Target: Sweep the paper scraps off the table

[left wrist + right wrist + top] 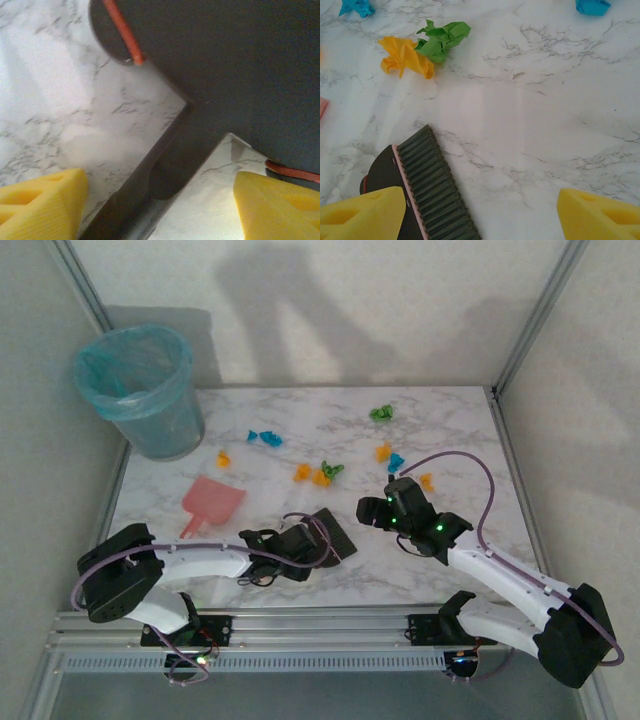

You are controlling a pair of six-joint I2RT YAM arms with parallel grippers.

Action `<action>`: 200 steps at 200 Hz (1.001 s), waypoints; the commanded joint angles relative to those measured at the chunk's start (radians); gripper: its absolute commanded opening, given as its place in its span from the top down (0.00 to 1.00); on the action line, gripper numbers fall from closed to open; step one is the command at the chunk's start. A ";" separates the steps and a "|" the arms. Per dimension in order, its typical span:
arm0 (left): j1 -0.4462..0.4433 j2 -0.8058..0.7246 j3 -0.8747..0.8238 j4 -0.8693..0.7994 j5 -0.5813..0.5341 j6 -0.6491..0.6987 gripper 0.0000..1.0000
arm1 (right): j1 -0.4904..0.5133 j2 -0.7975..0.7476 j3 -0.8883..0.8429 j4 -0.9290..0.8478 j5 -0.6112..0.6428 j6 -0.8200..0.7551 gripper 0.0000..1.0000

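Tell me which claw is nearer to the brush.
Left. The left claw straddles the handle of the brush, one finger on each side. The right claw hangs open beside the bristle end, apart from it.

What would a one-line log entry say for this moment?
left claw: open, astride brush handle | right claw: open, over table | scraps: scattered

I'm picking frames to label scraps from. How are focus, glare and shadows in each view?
Top external: dim, even light, broad soft shadows on the back wall, paper scraps small but distinct. Left wrist: the brush sits too close, a dark blurred mass; the table veining is soft. Right wrist: sharpest, scraps and bristles crisp, only a faint pale sheen on the marble.
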 commanded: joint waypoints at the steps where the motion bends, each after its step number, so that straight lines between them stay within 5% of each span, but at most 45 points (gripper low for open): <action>1: -0.013 0.023 0.035 0.003 -0.002 0.049 0.29 | 0.007 0.004 -0.008 -0.012 0.004 0.016 0.20; 98: -0.016 0.081 0.079 -0.008 -0.118 0.100 0.68 | 0.005 -0.004 -0.011 -0.013 0.015 0.020 0.20; 154: -0.034 0.044 0.093 0.009 -0.143 0.117 0.79 | 0.005 -0.015 -0.015 -0.020 0.034 0.030 0.19; 183: -0.039 0.023 0.109 0.004 -0.189 0.116 1.00 | 0.005 -0.031 -0.020 -0.020 0.046 0.032 0.19; 200: -0.039 0.004 0.116 0.005 -0.219 0.104 1.00 | 0.005 -0.043 -0.026 -0.020 0.059 0.033 0.20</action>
